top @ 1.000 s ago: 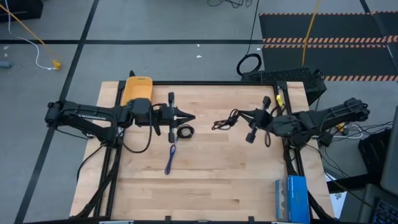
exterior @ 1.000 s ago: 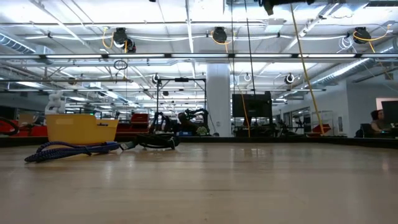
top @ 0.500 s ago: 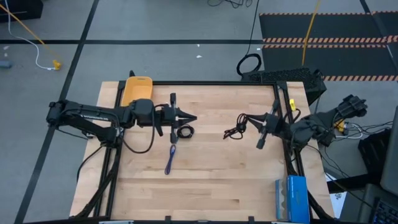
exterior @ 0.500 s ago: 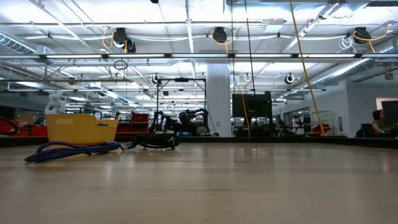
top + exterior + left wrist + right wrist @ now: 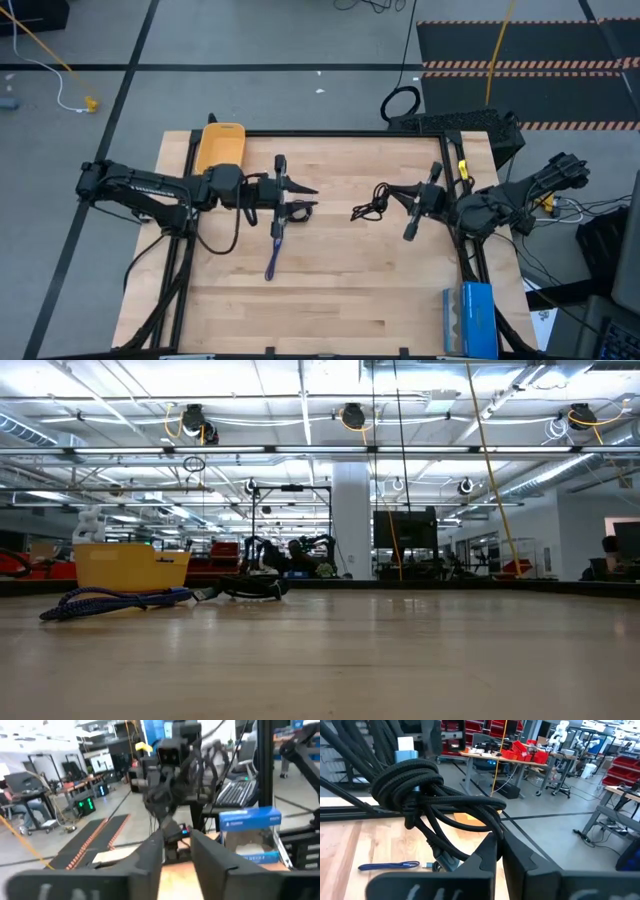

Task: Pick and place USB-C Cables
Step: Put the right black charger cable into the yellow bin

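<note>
Landmark: we place everything from the yellow bin (image 5: 220, 146) at the table's far left corner.
Right claw: the right gripper (image 5: 391, 194), well across the table from the bin, is clenched on the loosely bundled black cable (image 5: 367, 209), which hangs from its tips above the wood; the fingers (image 5: 492, 851) pinch a strand.
Left claw: the left gripper (image 5: 301, 198), just past the bin, hovers spread and released over the small coiled black cable (image 5: 296, 211).
Blue-purple cable (image 5: 274, 252): flat on the table, nearer the front edge than the bin.
Doing it well: we judge the bundle should travel high and slowly toward the bin, so no loop snags.
Surface: pale wooden table (image 5: 340, 300), smooth.
Room: open workshop with benches and red shelving beyond.
</note>
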Robot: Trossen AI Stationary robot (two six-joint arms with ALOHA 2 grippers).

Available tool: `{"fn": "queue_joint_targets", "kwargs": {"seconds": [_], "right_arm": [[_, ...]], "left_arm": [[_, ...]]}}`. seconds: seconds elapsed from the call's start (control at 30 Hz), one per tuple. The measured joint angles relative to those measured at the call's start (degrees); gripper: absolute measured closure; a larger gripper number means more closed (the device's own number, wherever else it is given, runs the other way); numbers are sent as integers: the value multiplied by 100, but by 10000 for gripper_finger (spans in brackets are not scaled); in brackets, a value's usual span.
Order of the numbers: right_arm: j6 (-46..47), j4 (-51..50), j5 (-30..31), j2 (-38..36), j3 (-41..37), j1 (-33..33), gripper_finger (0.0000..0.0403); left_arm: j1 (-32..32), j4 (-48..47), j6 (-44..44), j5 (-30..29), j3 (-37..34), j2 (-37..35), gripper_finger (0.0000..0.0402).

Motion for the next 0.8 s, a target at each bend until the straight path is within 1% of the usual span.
{"fn": "queue_joint_targets", "kwargs": {"seconds": [0.2,0.27,0.37,0.53,0.6,0.67,0.8], "right_arm": [[-7,211,15,173,0,-125,399],[-9,278,16,260,0,-195,399],[-9,329,17,399,0,-304,399],[-9,364,7,555,-3,-448,399],[-11,403,-4,580,-4,-483,399],[-24,392,-4,580,-4,-490,399],[-69,393,-4,580,-4,-490,399]], "left_arm": [[-70,581,4,0,-5,298,211],[-84,832,18,-2,98,474,191],[-127,829,17,-2,299,758,169],[-182,889,-13,-13,741,1275,147],[-188,825,-79,-107,877,1415,143],[-186,878,-90,-136,1049,1628,143],[-163,895,-72,-149,1187,1829,148]]}}
